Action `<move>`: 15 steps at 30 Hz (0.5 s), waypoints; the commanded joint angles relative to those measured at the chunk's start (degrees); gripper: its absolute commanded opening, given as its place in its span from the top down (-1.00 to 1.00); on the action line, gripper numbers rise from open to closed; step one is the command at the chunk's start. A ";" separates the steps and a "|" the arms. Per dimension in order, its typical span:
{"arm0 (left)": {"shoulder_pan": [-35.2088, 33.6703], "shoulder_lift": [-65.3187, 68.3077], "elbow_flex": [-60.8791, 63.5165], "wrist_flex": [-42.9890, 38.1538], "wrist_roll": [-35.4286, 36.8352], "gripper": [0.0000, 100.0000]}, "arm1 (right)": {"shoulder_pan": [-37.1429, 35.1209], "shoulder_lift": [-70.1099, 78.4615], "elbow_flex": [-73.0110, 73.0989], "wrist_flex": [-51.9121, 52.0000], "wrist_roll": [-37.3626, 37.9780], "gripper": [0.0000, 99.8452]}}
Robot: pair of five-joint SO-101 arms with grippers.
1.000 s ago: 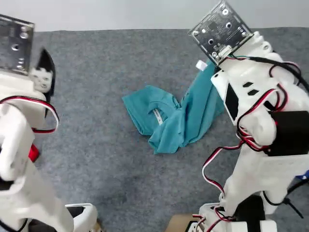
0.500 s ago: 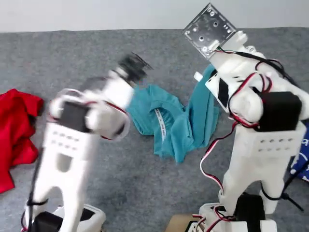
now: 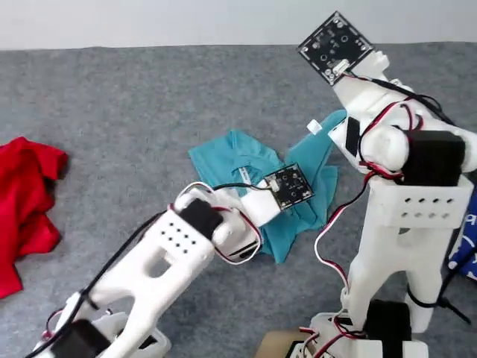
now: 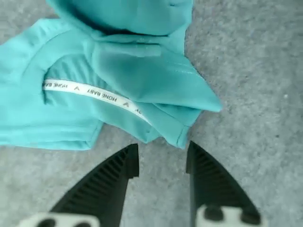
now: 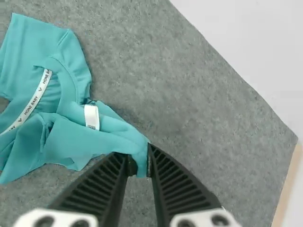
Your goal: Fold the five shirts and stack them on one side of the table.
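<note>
The worktop [image 3: 134,112] carries a grey, felt-like covering across its full visible surface. A plain pale surface [image 3: 149,22] runs along its far edge. Lighting is even, with soft shadows.

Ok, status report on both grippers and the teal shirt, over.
Right gripper shut on teal shirt edge. Left gripper open, beside shirt's corner. Red shirt lies apart, nothing blocking.
</note>
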 commanded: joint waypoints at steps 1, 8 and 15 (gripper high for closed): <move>0.62 3.96 -2.51 -2.55 -0.44 0.65 | 0.57 -1.01 -0.26 -0.22 0.53 0.98; 0.97 14.86 -12.88 -1.23 -0.18 0.65 | 0.48 -1.45 -0.26 0.40 0.35 0.98; 0.97 21.89 -21.85 3.78 1.85 0.65 | -0.04 -0.57 -0.09 0.66 0.18 0.98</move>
